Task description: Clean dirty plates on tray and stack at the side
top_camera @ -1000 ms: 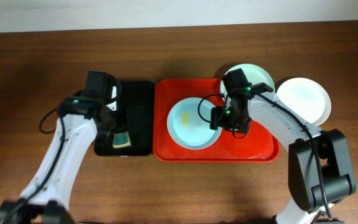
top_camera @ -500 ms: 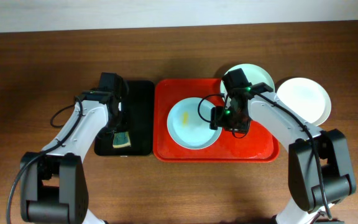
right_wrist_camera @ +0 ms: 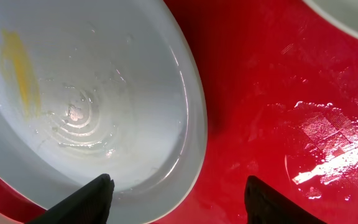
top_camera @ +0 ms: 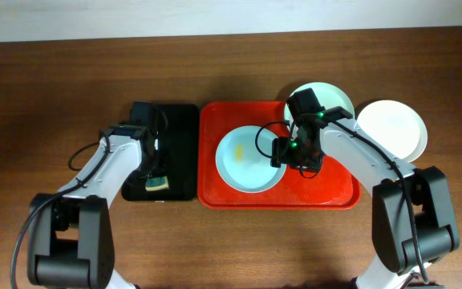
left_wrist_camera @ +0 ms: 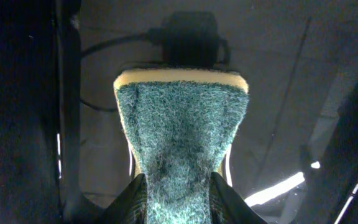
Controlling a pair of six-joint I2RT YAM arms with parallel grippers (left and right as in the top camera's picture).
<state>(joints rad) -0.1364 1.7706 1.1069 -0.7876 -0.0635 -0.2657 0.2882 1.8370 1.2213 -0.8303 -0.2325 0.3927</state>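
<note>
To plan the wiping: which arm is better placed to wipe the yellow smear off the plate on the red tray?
Left, probably: the left gripper holds the sponge. The right gripper is open at the plate rim, holding nothing.

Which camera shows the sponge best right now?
The left wrist view: the sponge fills it, green scouring face and yellow edge clear, pinched in the left gripper. Overhead shows the sponge small, on the black tray. The right wrist view misses it.
</note>
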